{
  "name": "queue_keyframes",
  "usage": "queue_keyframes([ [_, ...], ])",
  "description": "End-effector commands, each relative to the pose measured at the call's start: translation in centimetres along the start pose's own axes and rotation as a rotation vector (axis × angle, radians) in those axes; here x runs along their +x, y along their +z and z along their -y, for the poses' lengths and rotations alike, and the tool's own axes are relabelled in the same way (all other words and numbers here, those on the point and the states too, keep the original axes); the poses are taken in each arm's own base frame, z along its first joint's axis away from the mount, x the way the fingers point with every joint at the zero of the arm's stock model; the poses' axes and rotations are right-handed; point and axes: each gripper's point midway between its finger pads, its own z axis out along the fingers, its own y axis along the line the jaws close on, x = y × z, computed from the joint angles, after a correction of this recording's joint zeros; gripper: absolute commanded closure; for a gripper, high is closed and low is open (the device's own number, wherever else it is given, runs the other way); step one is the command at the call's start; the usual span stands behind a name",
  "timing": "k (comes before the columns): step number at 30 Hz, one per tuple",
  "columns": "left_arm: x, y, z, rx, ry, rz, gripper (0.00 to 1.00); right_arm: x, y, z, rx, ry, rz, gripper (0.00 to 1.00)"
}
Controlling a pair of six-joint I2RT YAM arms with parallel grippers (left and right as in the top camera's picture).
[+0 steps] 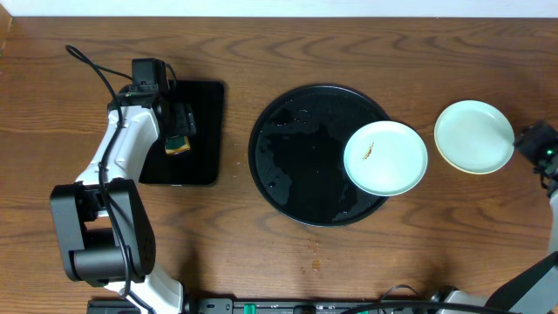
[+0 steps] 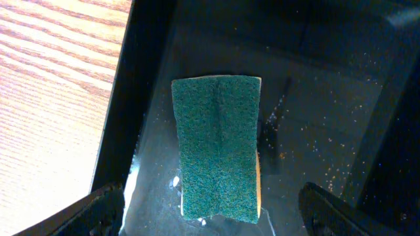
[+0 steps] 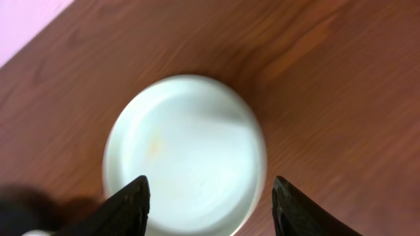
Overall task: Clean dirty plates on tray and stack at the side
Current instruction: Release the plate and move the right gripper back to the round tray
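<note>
Left of the tray [image 1: 279, 179], left claw [image 2: 213, 210] gapes directly over the sponge [image 2: 216, 144], its long axis running between the jaws; right claw [image 3: 210, 203] open just right of a single plate.

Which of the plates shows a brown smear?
The plate on the round black tray, at its right edge; the other plate, on the table, looks clean from above.

Round tray [image 1: 288, 174] sitting at mid-tabletop [image 1: 349, 44]. One plate [image 1: 385, 158] lying on it, overlapping its right rim. A single plate resting on the tabletop just right of the round tray. Rectangular tray [image 1: 196, 166] lying left of it, sponge [image 2: 216, 151] sitting inside.
</note>
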Motion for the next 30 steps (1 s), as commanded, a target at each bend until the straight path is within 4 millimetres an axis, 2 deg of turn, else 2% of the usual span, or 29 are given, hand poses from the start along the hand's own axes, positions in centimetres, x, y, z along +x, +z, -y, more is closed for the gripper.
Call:
queue_keyframes([
  [1,0.4,0.4,-0.3,-0.012,-0.003,-0.015,0.15,2.0,0.3,-3.6,-0.093,-0.032,-0.082,0.45],
  [6,0.4,0.4,-0.3,-0.012,-0.003,-0.014,0.15,7.8,0.2,-7.4,-0.104,-0.133,-0.275,0.53],
  [11,0.4,0.4,-0.3,-0.012,-0.003,-0.015,0.15,13.0,-0.6,-8.7,0.003,-0.333,-0.414,0.53],
  [17,0.4,0.4,-0.3,-0.012,-0.003,-0.015,0.15,14.8,-0.9,-9.2,0.105,-0.5,-0.425,0.52],
  [21,0.4,0.4,-0.3,-0.012,-0.003,-0.015,0.15,15.8,-1.3,-9.1,0.103,-0.508,-0.465,0.53],
  [26,0.4,0.4,-0.3,-0.012,-0.003,-0.015,0.15,17.4,-0.5,-8.6,0.089,-0.481,-0.483,0.55],
  [30,0.4,0.4,-0.3,-0.012,-0.003,-0.015,0.15,19.0,0.0,-9.7,-0.012,-0.461,-0.51,0.54],
])
